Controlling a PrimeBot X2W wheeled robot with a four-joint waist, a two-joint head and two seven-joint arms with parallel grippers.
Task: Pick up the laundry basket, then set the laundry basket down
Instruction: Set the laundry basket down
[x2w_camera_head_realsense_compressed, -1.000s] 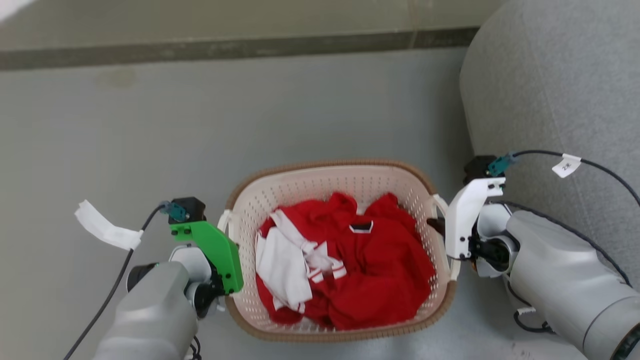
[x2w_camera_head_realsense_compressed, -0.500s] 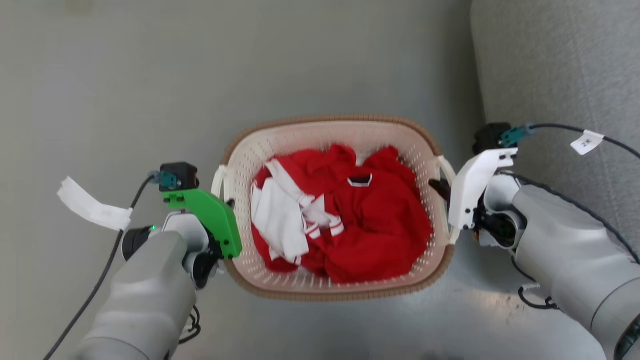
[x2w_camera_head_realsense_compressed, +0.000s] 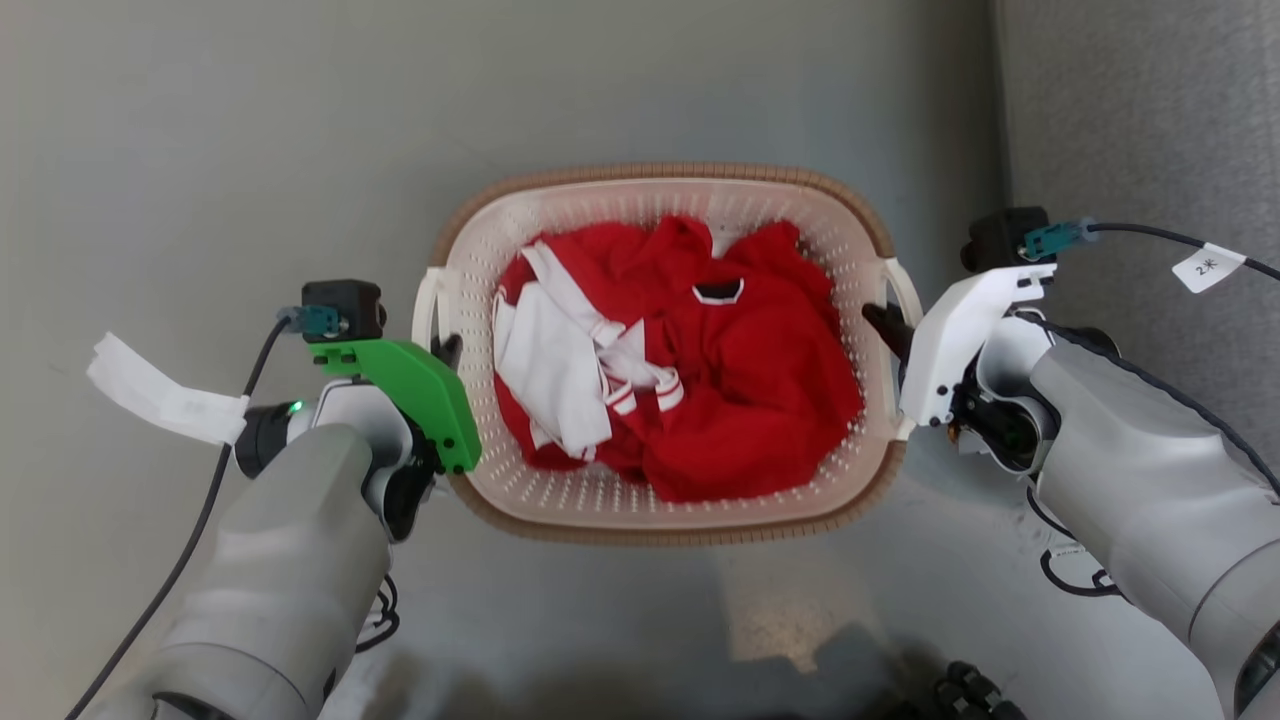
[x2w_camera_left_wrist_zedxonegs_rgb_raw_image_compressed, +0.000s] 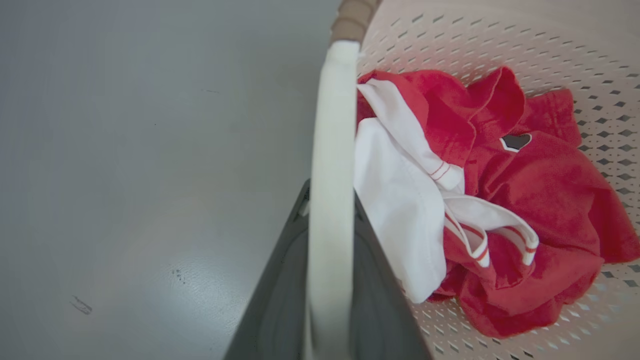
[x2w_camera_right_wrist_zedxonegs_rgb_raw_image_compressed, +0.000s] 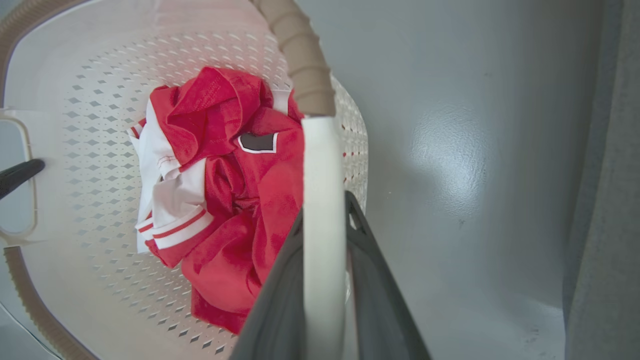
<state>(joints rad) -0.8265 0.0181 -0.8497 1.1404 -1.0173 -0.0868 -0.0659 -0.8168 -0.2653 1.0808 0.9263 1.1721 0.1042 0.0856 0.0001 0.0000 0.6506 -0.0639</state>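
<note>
left hand (x2w_camera_left_wrist_zedxonegs_rgb_raw_image_compressed: 330, 215) clamped on a white loop handle (x2w_camera_left_wrist_zedxonegs_rgb_raw_image_compressed: 332, 150), clearest from its wrist | right hand (x2w_camera_right_wrist_zedxonegs_rgb_raw_image_compressed: 325, 225) gripping the other handle (x2w_camera_right_wrist_zedxonegs_rgb_raw_image_compressed: 320, 165) | laundry basket (x2w_camera_head_realsense_compressed: 660, 178) between both hands, red-and-white clothes (x2w_camera_head_realsense_compressed: 720, 400) inside

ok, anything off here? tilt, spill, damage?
Nothing stands out. The laundry basket looks intact, with the red and white clothes all inside the rim. The left gripper and right gripper each have their jaws shut on a white side handle, one per side.
</note>
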